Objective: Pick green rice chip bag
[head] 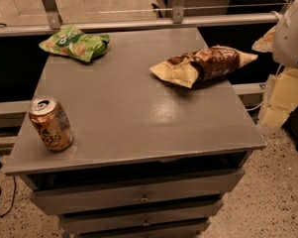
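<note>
Your green rice chip bag (74, 43) lies crinkled at the far-left corner of the table (138, 118), its white lettering unreadable. The gripper (293, 31) is at the right edge; it is open.

All I can see of my robot is one white arm segment (293, 33), rounded, at the 2 o'clock edge of the view, and the gripper just below that segment
</note>
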You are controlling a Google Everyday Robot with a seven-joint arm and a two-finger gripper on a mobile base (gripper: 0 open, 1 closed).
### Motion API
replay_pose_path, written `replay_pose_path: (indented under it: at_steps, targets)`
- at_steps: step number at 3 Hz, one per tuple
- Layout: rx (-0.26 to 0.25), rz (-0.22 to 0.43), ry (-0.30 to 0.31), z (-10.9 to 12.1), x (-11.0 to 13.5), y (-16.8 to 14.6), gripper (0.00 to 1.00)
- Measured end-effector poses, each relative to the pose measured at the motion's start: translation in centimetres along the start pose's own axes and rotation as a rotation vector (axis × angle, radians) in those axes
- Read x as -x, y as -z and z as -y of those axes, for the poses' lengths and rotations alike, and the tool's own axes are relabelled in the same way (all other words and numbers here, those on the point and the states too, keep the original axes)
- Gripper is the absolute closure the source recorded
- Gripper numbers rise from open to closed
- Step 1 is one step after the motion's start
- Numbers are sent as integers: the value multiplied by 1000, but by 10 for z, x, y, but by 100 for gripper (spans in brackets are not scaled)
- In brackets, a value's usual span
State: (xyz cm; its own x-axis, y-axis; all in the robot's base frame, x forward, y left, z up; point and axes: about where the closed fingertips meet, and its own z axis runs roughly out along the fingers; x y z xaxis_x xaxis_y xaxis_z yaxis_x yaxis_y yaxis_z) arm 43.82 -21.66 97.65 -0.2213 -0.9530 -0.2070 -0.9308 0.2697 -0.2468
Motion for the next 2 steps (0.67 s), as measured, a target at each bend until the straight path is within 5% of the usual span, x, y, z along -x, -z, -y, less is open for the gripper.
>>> replay_pose_path:
  at_steps: [1, 2]
  targets:
    - [-3, 7, 6, 1, 3, 1, 0]
    - [7, 62, 39, 25, 40, -20, 0]
